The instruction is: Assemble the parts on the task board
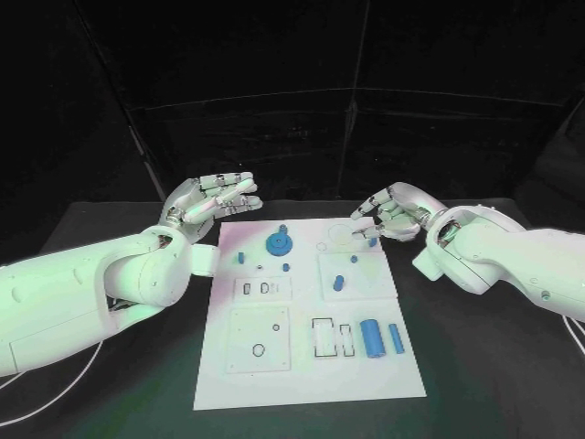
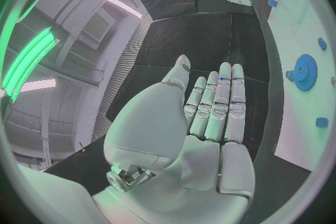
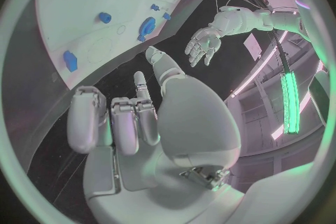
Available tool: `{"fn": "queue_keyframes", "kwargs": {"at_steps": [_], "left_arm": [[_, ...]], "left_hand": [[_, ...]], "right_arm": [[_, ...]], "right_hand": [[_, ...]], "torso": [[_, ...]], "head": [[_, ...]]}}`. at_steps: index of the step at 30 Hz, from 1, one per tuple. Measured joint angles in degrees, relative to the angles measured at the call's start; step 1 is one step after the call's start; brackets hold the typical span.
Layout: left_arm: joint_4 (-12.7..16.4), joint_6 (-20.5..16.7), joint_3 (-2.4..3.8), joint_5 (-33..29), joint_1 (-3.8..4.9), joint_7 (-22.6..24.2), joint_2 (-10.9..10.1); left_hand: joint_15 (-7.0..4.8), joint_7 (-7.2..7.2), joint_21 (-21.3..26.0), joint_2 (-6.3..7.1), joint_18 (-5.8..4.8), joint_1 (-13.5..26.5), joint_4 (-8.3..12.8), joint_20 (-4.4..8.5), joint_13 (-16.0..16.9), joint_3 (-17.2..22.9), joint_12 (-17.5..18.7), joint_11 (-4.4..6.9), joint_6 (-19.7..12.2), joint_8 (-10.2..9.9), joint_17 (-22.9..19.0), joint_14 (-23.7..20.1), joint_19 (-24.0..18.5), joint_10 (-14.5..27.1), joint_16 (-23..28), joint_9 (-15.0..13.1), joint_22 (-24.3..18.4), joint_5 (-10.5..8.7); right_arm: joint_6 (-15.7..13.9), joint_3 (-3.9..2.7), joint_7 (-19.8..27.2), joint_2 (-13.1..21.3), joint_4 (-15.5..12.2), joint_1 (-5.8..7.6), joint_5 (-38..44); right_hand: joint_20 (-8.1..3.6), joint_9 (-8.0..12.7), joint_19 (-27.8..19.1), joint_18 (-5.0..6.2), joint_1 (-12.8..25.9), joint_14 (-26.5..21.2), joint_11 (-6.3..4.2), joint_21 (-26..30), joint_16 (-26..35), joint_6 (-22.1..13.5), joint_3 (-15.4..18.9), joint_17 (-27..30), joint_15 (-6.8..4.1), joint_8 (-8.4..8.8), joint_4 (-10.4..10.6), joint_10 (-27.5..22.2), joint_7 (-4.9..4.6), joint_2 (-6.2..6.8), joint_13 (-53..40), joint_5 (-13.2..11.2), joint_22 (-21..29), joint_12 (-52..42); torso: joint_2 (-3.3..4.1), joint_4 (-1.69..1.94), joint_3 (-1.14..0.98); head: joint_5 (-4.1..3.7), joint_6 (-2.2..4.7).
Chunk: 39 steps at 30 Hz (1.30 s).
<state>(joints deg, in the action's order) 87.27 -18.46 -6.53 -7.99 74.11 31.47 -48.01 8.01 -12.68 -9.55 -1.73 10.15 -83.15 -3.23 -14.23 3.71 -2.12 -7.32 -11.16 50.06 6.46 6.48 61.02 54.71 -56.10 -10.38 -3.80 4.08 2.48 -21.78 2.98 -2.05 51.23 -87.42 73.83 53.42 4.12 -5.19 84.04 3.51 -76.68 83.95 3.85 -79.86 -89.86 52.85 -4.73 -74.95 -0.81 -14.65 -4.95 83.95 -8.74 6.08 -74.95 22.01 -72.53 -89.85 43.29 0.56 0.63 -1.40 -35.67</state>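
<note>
1. Where I'm at: my left robot hand (image 1: 217,201) hovers off the far-left corner of the task board (image 1: 306,380), fingers straight and apart, holding nothing; my right robot hand (image 1: 391,215) sits at the far-right corner with fingers partly curled in, and I can't see anything in it either, so I'd call it empty but loosely curled.

2. The parts are all on the board: the blue gear (image 1: 278,243) near the far end, small blue bits around it, and two blue cylinders (image 1: 384,337) lying side by side toward the near end.

3. Biggest worry is those cylinders; they're round and lying flat, so a sloppy finger touch probably sends one rolling across the board or off onto the table (image 1: 504,366).

4. The small pieces near the gear look fiddly; my fingers are bulky next to them, so I could easily nudge a neighbour while going for one.

5. Both robot hands are close to the same far edge; if they reach inward together they might bump each other over the gear.

6. Pressing too hard on an edge could shift the whole board, and then every slot is off from where I expect it.
</note>
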Motion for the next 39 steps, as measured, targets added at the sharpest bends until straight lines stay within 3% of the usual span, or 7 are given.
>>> {"fn": "queue_keyframes", "kwargs": {"at_steps": [2,10,13,19,29,39], "left_arm": [[0.0,0.02,0.0,0.0,0.0,0.0,0.01],[-0.01,0.1,0.0,0.0,0.0,0.0,0.07],[-0.03,0.13,0.0,0.0,-0.01,-0.01,0.08],[-0.09,0.21,0.0,0.0,-0.02,-0.02,0.18],[-0.12,0.36,-0.01,0.0,-0.08,-0.03,0.28],[-0.17,0.41,-0.01,0.0,-0.14,-0.03,0.33]], "left_hand": [[0.0,0.0,0.0,0.0,0.0,0.0,0.0,0.0,0.0,0.0,0.0,0.0,0.0,0.0,0.0,0.0,0.0,0.0,0.0,0.0,0.0,0.0],[0.0,0.0,0.0,0.0,0.0,0.0,0.0,0.0,0.0,0.0,0.23,0.0,0.0,0.0,0.0,0.0,0.0,0.0,0.0,0.0,0.0,0.0],[0.0,0.0,0.0,0.0,0.0,0.0,0.0,0.0,0.0,0.0,0.23,0.0,0.0,0.0,0.0,0.0,0.0,0.0,0.0,0.0,0.0,0.0],[0.0,0.0,0.0,0.0,0.0,0.0,0.0,0.0,0.0,0.0,0.23,0.0,0.0,0.0,0.0,0.0,0.0,0.0,0.0,0.0,0.0,0.0],[0.0,0.0,0.23,0.0,0.0,0.0,0.0,0.0,0.0,0.0,0.23,0.0,0.0,0.0,0.0,0.0,0.0,0.0,0.0,0.0,-0.05,0.0],[0.0,0.0,0.23,0.0,0.0,0.0,0.0,0.0,0.0,0.0,0.23,0.0,0.0,0.0,0.0,0.0,0.0,0.0,0.0,0.0,-0.04,0.0]], "right_arm": [[0.02,0.01,-0.62,0.05,0.19,-0.01,1.46],[0.04,0.03,-2.44,0.21,1.79,-0.18,7.05],[0.0,0.04,-2.91,0.29,2.76,-0.33,9.37],[-0.45,0.04,-4.04,0.22,4.48,-1.07,13.88],[-0.21,0.05,-5.77,-1.14,7.37,-2.57,17.71],[0.83,0.04,-6.54,-2.1,9.6,-3.95,18.66]], "right_hand": [[0.08,0.14,-0.08,-0.9,0.19,0.2,0.06,-2.54,0.0,-0.07,0.27,0.0,0.2,-0.22,0.28,0.08,-0.07,-0.19,0.0,0.0,-2.02,0.0],[1.24,0.71,0.01,-0.9,0.55,-0.01,0.06,-5.18,0.0,-1.75,1.4,0.01,0.41,-0.61,1.4,0.08,-0.45,-0.55,0.0,-0.35,-2.42,0.0],[1.33,0.99,-0.07,-0.89,0.55,0.19,0.27,-5.52,0.0,-2.43,1.5,0.01,0.62,-0.61,1.5,-0.1,-0.44,-0.54,0.01,-1.27,-2.41,0.0],[1.72,1.35,-0.07,-0.89,-0.89,-0.01,0.47,-6.26,0.0,-3.71,1.37,0.02,0.82,0.73,1.63,0.09,-0.94,-1.98,0.01,-4.52,-2.41,0.0],[2.13,1.44,-0.09,-0.87,-0.9,0.0,0.87,-6.4,0.0,-6.21,1.44,0.02,1.23,2.74,1.8,0.09,-1.29,-1.97,0.01,-7.38,-2.41,0.0],[2.27,1.43,0.05,-0.87,-1.21,0.2,1.08,-6.4,0.0,-6.71,1.49,0.03,1.43,3.18,2.18,-0.12,-1.4,-1.66,0.02,-7.84,-2.4,0.0]], "torso": [[0.0,0.03,0.0],[0.0,0.03,-0.01],[0.01,0.03,-0.01],[0.03,0.02,-0.01],[0.06,0.2,0.02],[0.05,0.21,0.09]], "head": [[-0.27,0.04],[-0.98,0.03],[-1.3,0.07],[-1.7,0.21],[-1.86,0.12],[-1.63,-0.11]]}}
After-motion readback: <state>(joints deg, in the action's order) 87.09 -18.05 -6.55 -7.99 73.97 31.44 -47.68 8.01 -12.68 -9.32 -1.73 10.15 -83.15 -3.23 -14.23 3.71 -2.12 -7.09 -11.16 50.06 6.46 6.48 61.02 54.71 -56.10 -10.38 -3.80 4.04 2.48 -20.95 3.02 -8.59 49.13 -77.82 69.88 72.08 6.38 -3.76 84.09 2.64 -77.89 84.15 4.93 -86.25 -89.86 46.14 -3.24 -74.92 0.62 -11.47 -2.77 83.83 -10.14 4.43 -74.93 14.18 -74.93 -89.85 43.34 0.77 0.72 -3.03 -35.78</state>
